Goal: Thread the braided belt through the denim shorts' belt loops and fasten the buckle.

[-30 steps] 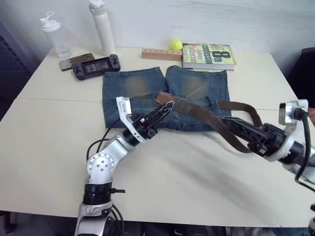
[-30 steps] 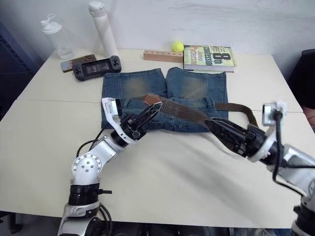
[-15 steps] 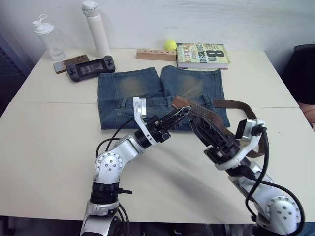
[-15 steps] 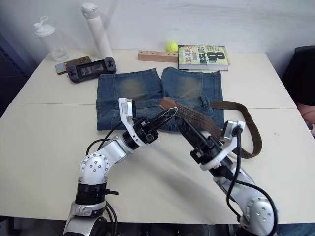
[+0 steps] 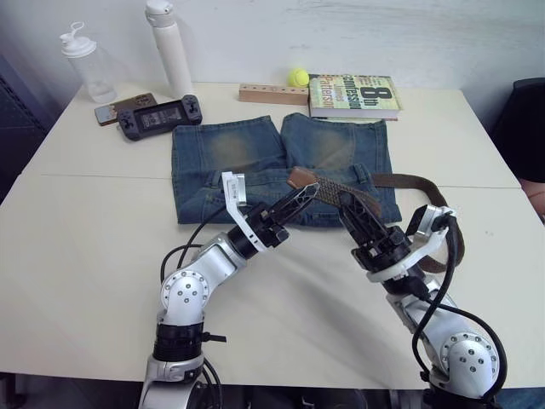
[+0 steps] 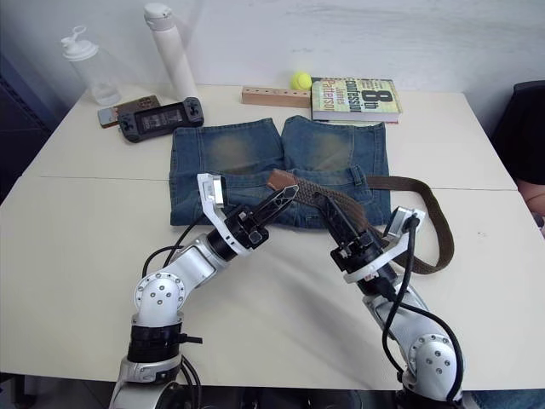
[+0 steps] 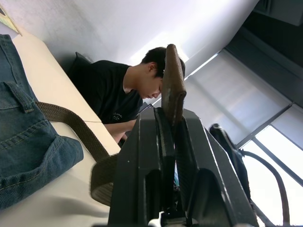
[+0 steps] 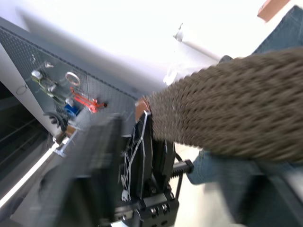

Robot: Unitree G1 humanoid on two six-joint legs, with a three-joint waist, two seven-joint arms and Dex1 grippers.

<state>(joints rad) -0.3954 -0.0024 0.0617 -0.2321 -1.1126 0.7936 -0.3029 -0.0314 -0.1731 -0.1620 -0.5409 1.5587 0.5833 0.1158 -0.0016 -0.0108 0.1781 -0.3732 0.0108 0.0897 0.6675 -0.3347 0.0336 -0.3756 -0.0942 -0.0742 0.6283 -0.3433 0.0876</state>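
The denim shorts [image 5: 247,153] lie flat at the table's far middle, waistband toward me. The braided belt [image 5: 430,183] comes past a belt loop [image 7: 18,96] at the waistband's right end, loops on the table to the right, and rises across the shorts. My left gripper [image 5: 308,192] is shut on the belt's tan leather tip [image 7: 173,75], which it holds above the waistband. Just to its right, my right gripper [image 5: 346,199] is closing on the woven strap [image 8: 222,113], fingers either side of it. The buckle is hidden.
Along the table's far edge stand a book [image 5: 353,94], a tennis ball [image 5: 297,77], a wooden block [image 5: 272,92], a game console [image 5: 160,115], a phone [image 5: 119,106], a white bottle [image 5: 168,47] and a clear shaker [image 5: 85,64]. A person [image 7: 118,90] sits beyond the table's right side.
My right arm swung in from the right to the belt beside my left gripper, and its fingers narrowed around the strap. My left gripper kept the tan tip.
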